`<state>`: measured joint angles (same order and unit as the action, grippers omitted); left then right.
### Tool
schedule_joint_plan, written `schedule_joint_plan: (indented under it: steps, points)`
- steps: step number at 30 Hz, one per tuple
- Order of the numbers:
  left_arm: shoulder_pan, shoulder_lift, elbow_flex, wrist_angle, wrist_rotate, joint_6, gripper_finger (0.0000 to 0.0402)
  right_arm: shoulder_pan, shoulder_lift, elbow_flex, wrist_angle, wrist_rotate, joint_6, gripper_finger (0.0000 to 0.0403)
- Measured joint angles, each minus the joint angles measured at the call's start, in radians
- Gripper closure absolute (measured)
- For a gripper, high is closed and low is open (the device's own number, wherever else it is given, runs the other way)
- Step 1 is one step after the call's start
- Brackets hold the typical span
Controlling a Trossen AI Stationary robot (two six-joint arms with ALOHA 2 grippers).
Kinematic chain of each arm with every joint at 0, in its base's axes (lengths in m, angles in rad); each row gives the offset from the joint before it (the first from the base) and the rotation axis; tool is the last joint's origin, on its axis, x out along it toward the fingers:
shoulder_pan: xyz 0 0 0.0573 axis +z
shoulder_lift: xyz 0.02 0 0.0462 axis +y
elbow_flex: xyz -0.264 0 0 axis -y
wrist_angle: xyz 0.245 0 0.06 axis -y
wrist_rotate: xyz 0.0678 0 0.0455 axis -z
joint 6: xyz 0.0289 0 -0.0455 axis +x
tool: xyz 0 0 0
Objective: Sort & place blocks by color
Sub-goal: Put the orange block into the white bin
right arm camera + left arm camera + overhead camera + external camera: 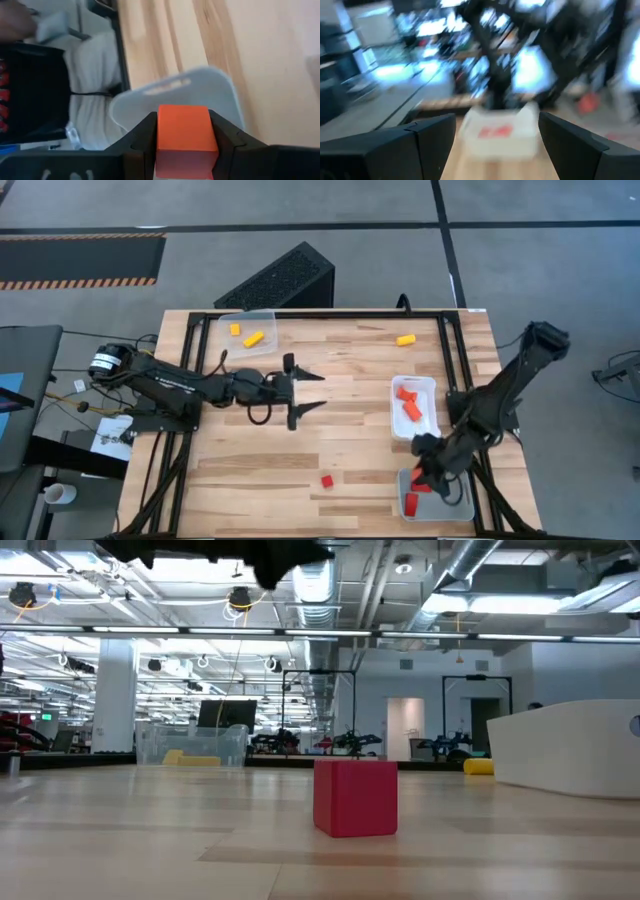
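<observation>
Right pincer (183,142) grips orange block (184,131); tray (145,105) beneath partly hidden.

Table top (340,430): light wood planks, visible grain, smooth satin sheen in low view. Table frame (445,350): black metal bars. Trays: clear plastic tray (262,318), white matt plastic tray (425,385). Red cube (355,797): solid, matt, smooth faces. Right gripper (183,135): black matt plastic fingers, clamping smooth orange-red block (184,127).

My left wrist feed is badly motion-blurred; overhead stays sharp and evenly lit, ceiling lights (240,600) glaring low
</observation>
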<state>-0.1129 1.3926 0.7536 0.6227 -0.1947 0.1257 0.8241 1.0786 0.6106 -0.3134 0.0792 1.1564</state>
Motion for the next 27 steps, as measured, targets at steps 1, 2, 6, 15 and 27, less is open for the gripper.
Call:
schedule_joint_plan:
  steps: [1,2,6,15,27]
  points:
    - [0.0,0.0,0.0,0.04,0.047,-0.009,0.0127,0.014,0.023,0.0,0.002,0.0,0.027,0.0264]
    - [0.0,0.0,0.0,0.076,0.087,-0.014,0.0127,0.028,0.044,0.0,0.006,0.0,0.05,0.0264]
    - [-0.01,0.0,0.001,0.159,0.16,-0.045,0.0127,0.076,0.113,0.005,0.004,-0.002,0.099,0.0264]
    - [-0.069,0.0,0.0,0.174,0.153,-0.111,0.0127,0.095,0.146,0.123,-0.124,0.064,0.028,0.0264]
    - [-0.147,0.0,-0.229,0.676,-0.039,-0.116,0.0127,-0.108,0.026,0.251,-0.703,0.343,0.127,0.0264]
